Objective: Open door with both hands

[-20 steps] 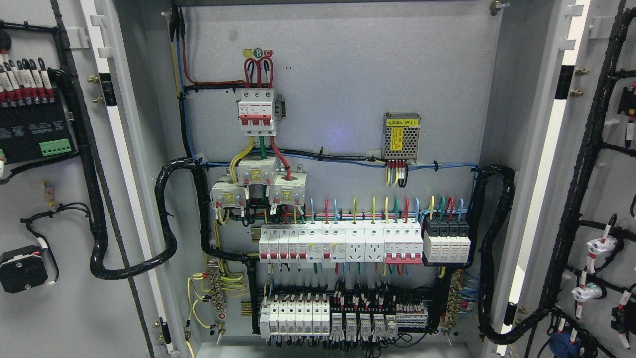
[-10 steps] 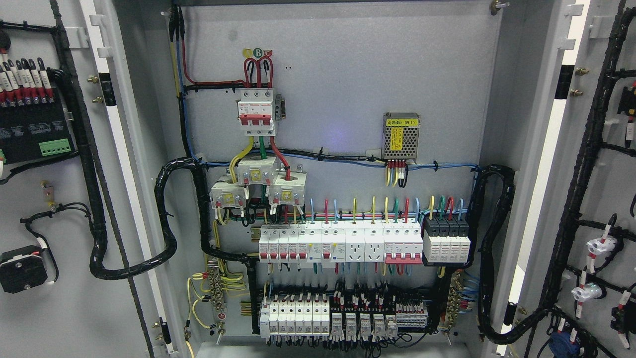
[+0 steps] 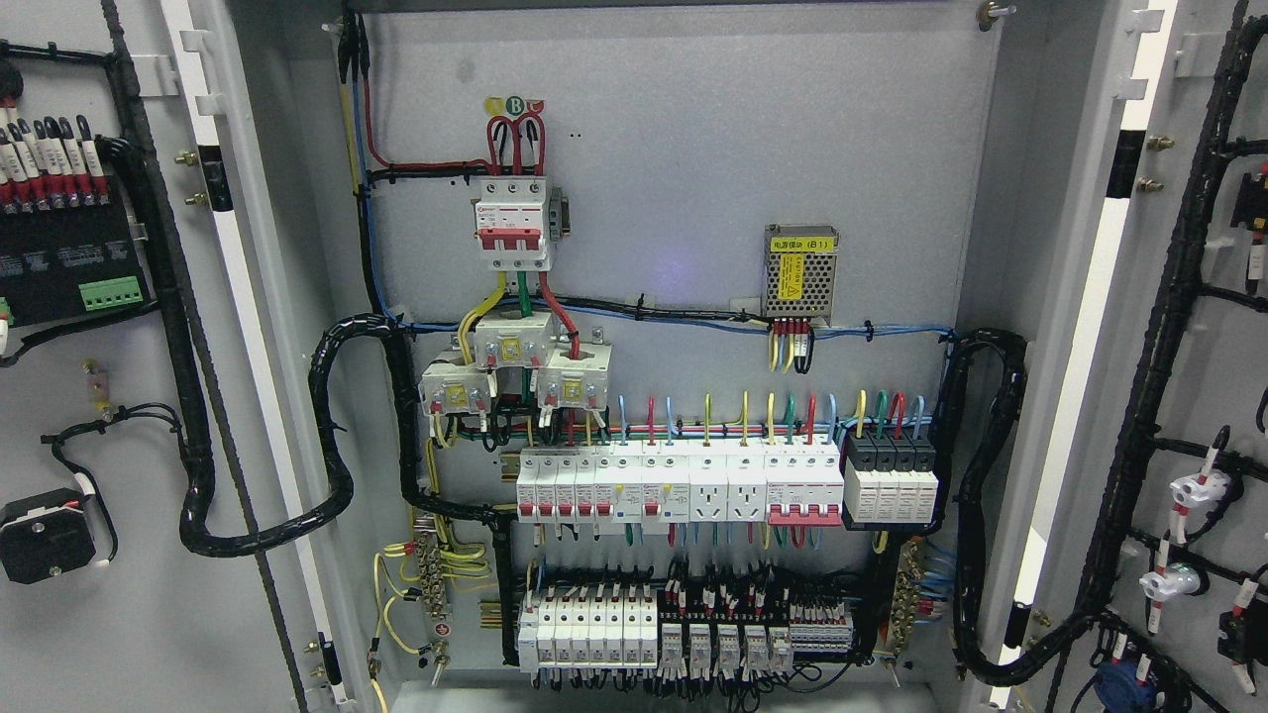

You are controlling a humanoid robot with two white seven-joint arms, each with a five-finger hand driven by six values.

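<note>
While both doors stand swung wide, the left door [image 3: 109, 396] fills the cabinet's left edge and the right door [image 3: 1189, 376] its right edge. Between them the back panel [image 3: 693, 149] carries a row of breakers [image 3: 679, 485]. Neither robot hand appears, so their state cannot be told.

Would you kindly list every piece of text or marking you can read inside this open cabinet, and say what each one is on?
"B": green round sticker above the top breaker.
"(B1)", after characters too small to read: yellow label on the mesh power supply.
Print on the breaker rows, the terminal blocks and the black module on the left door: too small to read.
</note>
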